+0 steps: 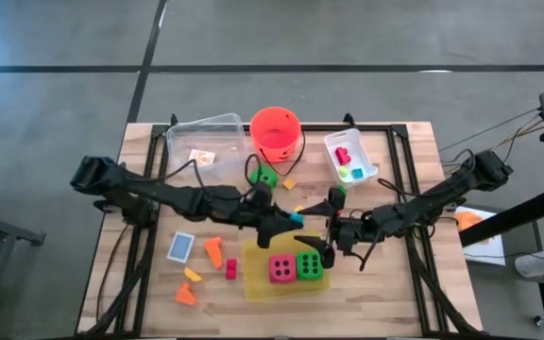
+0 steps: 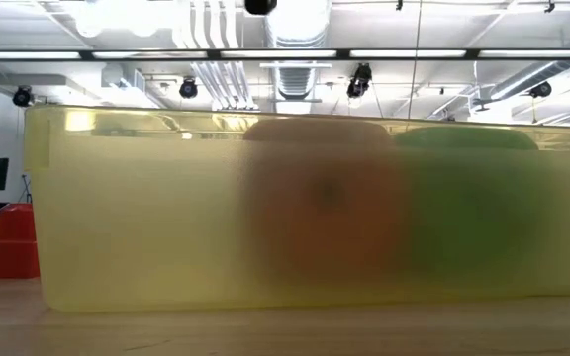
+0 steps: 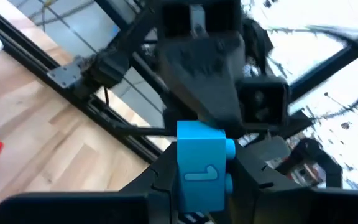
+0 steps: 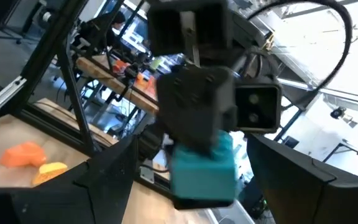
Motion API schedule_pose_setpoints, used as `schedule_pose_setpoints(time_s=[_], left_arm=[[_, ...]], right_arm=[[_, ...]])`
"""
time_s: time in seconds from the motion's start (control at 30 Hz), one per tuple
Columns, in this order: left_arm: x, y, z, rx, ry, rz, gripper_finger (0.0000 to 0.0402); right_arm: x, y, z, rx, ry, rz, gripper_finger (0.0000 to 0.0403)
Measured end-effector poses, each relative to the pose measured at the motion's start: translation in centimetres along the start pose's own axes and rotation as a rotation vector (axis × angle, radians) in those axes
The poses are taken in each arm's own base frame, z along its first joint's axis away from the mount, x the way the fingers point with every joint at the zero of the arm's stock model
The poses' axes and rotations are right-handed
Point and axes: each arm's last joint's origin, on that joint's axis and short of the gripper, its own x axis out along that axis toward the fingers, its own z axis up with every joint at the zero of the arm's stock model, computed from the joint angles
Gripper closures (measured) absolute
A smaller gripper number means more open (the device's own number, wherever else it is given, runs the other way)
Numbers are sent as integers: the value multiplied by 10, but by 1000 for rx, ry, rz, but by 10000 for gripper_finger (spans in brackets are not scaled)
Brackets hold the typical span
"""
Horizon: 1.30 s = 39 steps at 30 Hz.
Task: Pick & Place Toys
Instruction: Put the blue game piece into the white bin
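Note:
My left gripper [image 1: 289,219] is shut on a small blue brick [image 3: 201,168] above the table's middle, just beyond the yellow tray [image 1: 258,283]. My right gripper [image 1: 312,225] faces it, open. Its two fingers stand on either side of the blue brick [image 4: 204,168], apart from it. On the tray lie a pink die [image 1: 282,269] and a green die [image 1: 310,266]. A second green die [image 1: 267,175] sits on the table by the orange-red bucket [image 1: 275,132]. Orange shapes [image 1: 213,250], a red brick [image 1: 230,269] and a blue card [image 1: 181,246] lie at the near left. My left gripper pinches the blue brick's two opposite sides [image 3: 182,180] between its two fingers [image 3: 157,183]. The fingers come level from the table's left. The brick juts out past the fingertips and is lifted clear of the table and the tray.
A clear box [image 1: 206,142] with a card in it stands at the far left. A small white bin [image 1: 350,156] with bricks stands at the far right. The low view is filled by the tray's yellow wall [image 2: 146,218], with a red brick [image 2: 3,242] at its left.

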Motion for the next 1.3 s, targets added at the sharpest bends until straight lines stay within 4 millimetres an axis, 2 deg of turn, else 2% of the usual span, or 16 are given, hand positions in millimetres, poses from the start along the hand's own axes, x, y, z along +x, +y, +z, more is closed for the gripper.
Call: schedule_pose_setpoints(time_s=[0.17, 0.7, 0.97, 1.07, 1.3], left_arm=[[0, 1, 2, -3, -2, -4, 322], [1, 2, 5, -32, -17, -15, 322], [12, 10, -1, -39, -24, -18, 322], [15, 13, -2, -41, -5, -32, 322], [14, 12, -3, -26, 39, -65, 322]], right_arm=[[0, -2, -2, -4, 63, -75, 106], [2, -6, -4, -50, 66, -93, 106], [16, -1, -9, -65, 82, -100, 107], [25, 5, -12, -115, 121, -118, 125], [33, 13, -13, -143, 159, -130, 207]])
